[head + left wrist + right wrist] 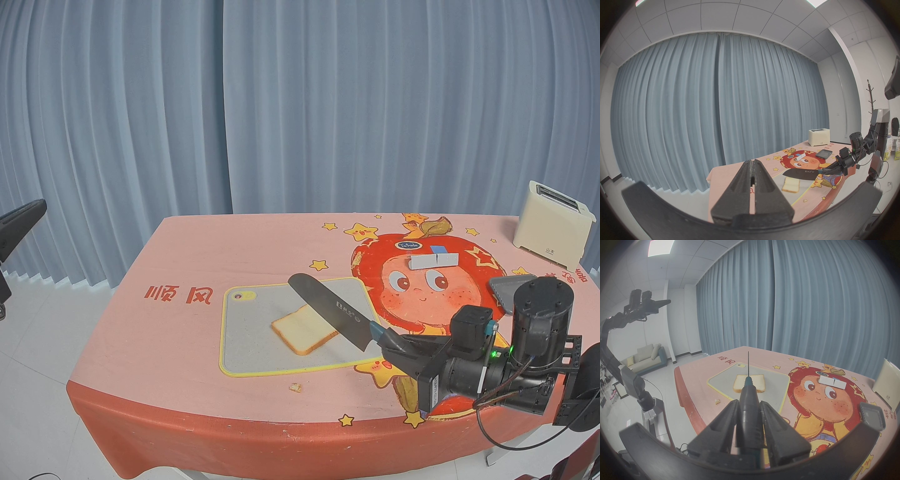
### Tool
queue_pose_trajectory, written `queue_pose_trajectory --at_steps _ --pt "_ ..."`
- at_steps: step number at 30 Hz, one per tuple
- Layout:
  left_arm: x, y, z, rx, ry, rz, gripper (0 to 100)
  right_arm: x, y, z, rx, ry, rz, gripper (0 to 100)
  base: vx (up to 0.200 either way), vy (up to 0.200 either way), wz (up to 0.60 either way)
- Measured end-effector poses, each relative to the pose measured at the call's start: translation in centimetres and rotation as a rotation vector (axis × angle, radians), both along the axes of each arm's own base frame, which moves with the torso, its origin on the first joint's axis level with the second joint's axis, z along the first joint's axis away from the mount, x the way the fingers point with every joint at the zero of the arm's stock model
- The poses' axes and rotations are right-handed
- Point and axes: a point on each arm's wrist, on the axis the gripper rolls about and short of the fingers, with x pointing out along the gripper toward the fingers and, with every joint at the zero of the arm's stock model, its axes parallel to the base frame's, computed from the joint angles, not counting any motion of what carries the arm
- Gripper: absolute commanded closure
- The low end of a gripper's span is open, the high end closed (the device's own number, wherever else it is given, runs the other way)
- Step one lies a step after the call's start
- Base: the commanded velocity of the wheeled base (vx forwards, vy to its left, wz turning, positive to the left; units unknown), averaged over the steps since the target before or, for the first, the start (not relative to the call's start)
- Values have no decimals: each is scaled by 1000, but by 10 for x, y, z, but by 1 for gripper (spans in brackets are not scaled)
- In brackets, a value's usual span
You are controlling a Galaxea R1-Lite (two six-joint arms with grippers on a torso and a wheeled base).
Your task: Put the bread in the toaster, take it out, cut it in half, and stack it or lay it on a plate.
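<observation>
Board: bread under R gripper knife

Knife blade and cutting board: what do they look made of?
The dark grey knife has a matt blade with no glint: perhaps ceramic or coated steel. The grey yellow-rimmed cutting board is probably plastic: smooth flat face, rounded moulded rim.

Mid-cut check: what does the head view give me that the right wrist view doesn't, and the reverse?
Head view: the knife's broad blade face, slanting over the bread, and the toaster's top slot. Right wrist view: the blade edge-on, lined up with the bread's middle, plus a sofa in the room behind. Both: bread on the cutting board, right gripper shut on the knife handle, dark tray, crumb.
</observation>
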Motion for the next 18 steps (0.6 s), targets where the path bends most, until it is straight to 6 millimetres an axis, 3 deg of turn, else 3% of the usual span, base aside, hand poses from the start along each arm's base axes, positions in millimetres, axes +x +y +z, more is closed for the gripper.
queue_pose_trajectory --at_steps 18 --pt "31 -11 5 2 32 -71 100 0 0 -1 -3 2 0 100 0 0 0"
